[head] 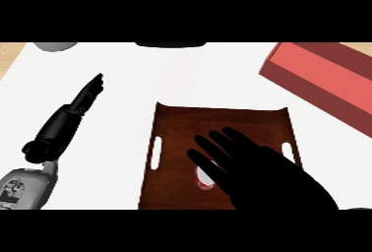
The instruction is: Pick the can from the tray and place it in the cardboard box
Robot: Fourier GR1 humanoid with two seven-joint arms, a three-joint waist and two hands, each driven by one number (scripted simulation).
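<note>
A dark brown wooden tray (181, 128) with slot handles lies on the white counter in the middle of the head view. My right hand (269, 177) hovers over its near half, fingers straight and spread, open. Under the fingers a small part of the can (202, 179) shows, white with a red edge; most of it is hidden by the hand. A red box (327, 78) sits at the far right of the counter, partly cut by the view's edge. My left hand (76, 110) rests at the left, fingers straight, well apart from the tray.
A grey round object (56, 46) sits at the far left corner and a dark object (170, 45) at the far middle edge. White counter surface lies between the tray and the red box.
</note>
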